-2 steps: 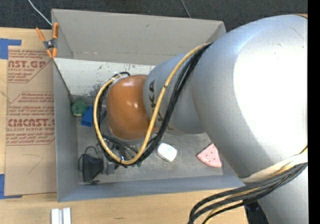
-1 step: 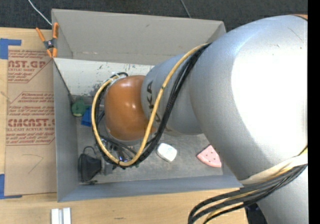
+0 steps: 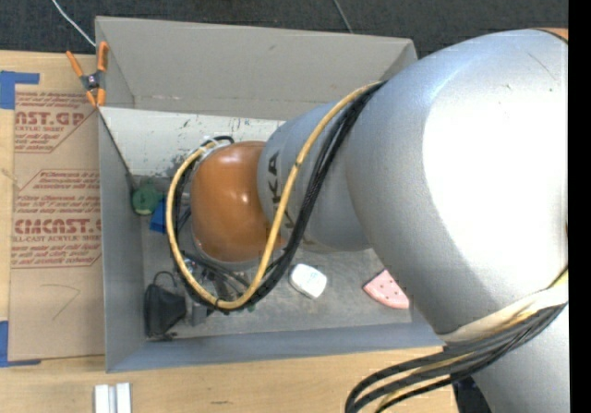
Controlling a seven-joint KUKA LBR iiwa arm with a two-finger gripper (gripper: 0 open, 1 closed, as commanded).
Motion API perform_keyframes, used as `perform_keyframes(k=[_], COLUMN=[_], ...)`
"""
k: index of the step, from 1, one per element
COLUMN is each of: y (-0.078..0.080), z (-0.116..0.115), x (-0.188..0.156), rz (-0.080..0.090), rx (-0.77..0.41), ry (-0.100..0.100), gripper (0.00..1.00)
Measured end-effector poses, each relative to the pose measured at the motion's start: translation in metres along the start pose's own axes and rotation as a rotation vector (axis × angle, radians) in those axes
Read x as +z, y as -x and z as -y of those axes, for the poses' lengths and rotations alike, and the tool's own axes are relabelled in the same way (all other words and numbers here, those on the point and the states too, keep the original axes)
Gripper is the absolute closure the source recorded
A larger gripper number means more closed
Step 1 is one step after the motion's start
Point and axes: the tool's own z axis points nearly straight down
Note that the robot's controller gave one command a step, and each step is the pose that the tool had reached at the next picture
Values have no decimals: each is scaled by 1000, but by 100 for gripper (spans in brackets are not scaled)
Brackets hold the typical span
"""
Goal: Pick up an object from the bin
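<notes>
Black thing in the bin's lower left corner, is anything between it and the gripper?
Nothing visible lies between them. The black thing lies uncovered on the bin floor, just left of the gripper under the orange wrist cover.

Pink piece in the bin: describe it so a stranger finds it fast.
Start at the grey bin and follow its lower wall rightward. Beside the big silver arm lies a flat pink piece. Nothing else there is pink; the nearest neighbour, a white piece, sits to its left.

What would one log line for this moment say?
arm wrist: over bin left half | nearest: green round thing, blue thing, black thing | further: white piece, pink piece | grasp: hidden
</notes>
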Motion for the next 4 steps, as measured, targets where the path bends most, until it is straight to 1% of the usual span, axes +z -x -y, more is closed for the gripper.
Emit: perform_keyframes(k=[1,2,3,4], y=[-6,-9,-5,-5], z=[3,-16,-31,-31], x=[0,0,0,0], rz=[4,0,5,5], rx=[-8,-21,113,113], ry=[1,2,3,3], gripper=[100,100,100,100])
